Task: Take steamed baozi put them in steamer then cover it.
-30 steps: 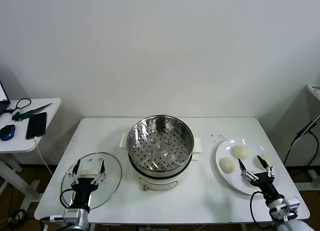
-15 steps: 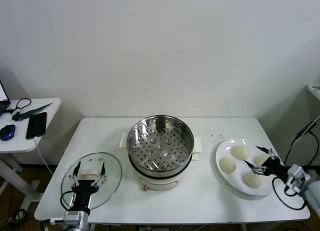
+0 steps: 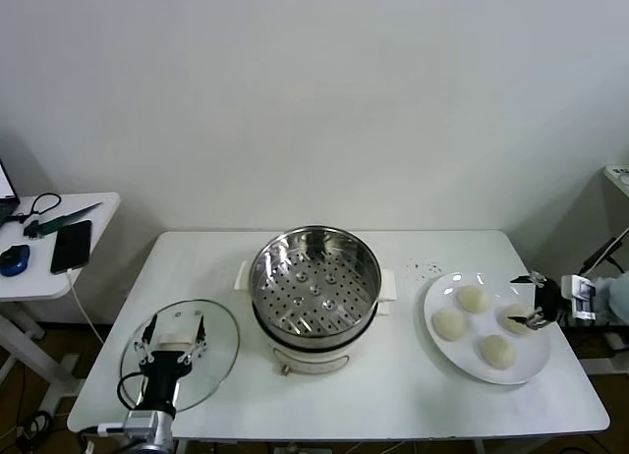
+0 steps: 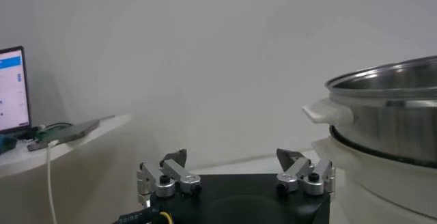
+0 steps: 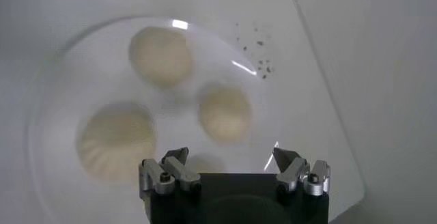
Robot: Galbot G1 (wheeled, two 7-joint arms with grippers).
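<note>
— While the right gripper reaches in from the table's right edge, we find its jaws spread apart over the white plate, nothing between them.

— And the steamed baozi? We count four on that plate, all well apart from the steamer.

— Right. From the right wrist camera we see three buns clearly ahead of the fingers (a fourth is partly hidden behind the gripper body).

— The steamer sits mid-table, uncovered, its perforated floor bare.

— And the glass lid lies flat at the front left corner of the table. We've got the left gripper over it, jaws wide, gripping nothing.

— On the left wrist camera the steamer stands just beside that gripper.
</note>
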